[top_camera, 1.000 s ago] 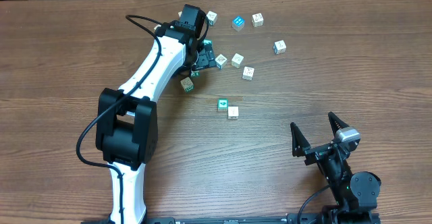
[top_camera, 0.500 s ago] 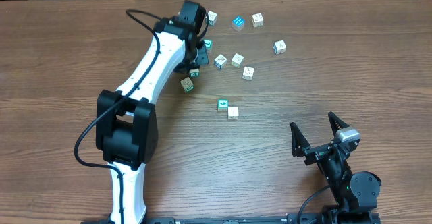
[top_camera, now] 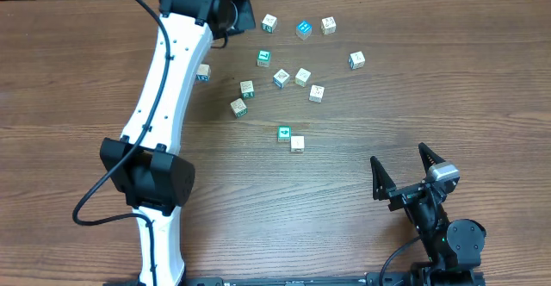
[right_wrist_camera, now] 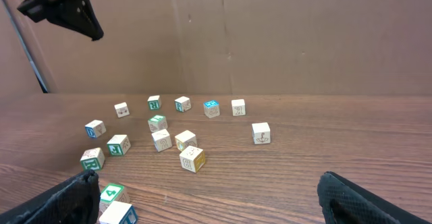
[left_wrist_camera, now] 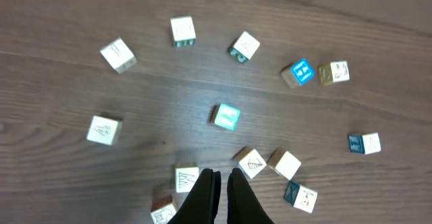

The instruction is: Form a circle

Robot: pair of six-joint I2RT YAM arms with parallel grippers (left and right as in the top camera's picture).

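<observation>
Left gripper (left_wrist_camera: 221, 180): jaws pinched together, nothing between them, raised over one edge of the small dice-like printed cubes (top_camera: 302, 77) in white, pale wood and teal. Cubes lie loose on the far middle of the brown wood-grain worktop (top_camera: 448, 88), a rough uneven ring around one teal cube (left_wrist_camera: 226, 116). Right gripper (top_camera: 400, 158): jaws spread wide, empty, well apart from the cubes.
</observation>
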